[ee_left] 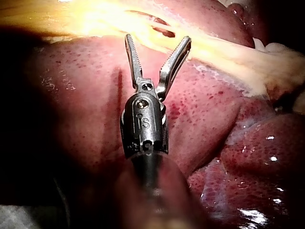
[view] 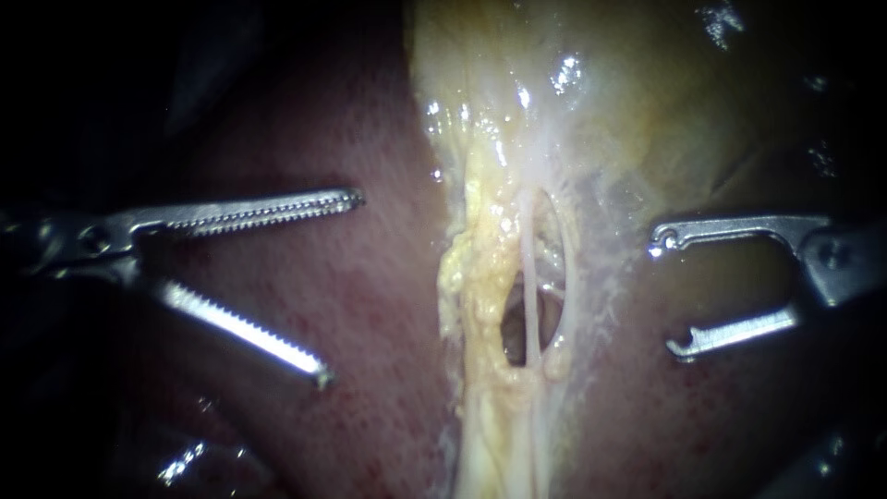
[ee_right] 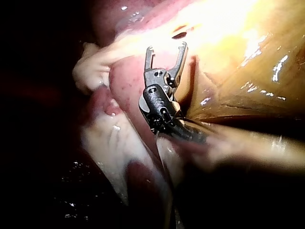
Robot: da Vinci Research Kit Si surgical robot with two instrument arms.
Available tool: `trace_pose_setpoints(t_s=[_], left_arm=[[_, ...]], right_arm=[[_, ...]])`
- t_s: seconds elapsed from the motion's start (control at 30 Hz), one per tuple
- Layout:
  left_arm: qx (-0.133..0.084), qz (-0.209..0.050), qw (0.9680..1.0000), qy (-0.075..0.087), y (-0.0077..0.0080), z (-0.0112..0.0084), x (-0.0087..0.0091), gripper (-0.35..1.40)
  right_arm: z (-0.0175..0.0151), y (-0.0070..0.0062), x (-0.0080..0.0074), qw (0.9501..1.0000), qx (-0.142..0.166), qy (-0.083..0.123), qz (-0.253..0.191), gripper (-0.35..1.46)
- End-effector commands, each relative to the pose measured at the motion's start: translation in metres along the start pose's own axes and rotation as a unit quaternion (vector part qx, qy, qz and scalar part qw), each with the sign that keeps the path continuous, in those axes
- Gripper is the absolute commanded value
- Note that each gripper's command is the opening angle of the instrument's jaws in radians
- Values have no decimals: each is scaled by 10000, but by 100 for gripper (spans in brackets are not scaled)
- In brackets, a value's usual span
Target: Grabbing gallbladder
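The yellowish gallbladder (view: 610, 102) fills the upper middle and right of the endoscope view and narrows downward into pale strands. One thin tube runs through a dissected window there. My left instrument (view: 340, 286) comes in from the left over the red liver (view: 370, 305); its toothed jaws are wide open and hold nothing. My right instrument (view: 667, 298) comes in from the right, its hooked jaws open beside the strands, touching nothing. In the left wrist view my left instrument (ee_left: 158, 40) points at the yellow tissue (ee_left: 95, 19). My right instrument (ee_right: 167, 47) shows open in its own view.
Yellow fatty tissue (view: 471, 268) lines the left side of the window. Liver lobes (ee_left: 257, 148) lie beside and under my left instrument. The edges of the endoscope view are dark.
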Motion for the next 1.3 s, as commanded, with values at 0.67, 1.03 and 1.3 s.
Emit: trace_pose_setpoints(t_s=[0.67, 1.03, 1.3], left_arm=[[-153, -111, 9998, 28, 14, 36, -7, 74], [-227, -370, 9988, 240, 21, 71, 27, 59], [-253, -445, 9983, 286, 25, 81, 48, 56]], right_arm=[[0, 0, 0, 10000, -1, -1, 0, 57], [-1, 0, 0, 10000, 2, 0, -2, 57], [-1, 0, 0, 10000, 1, 0, -1, 57]])
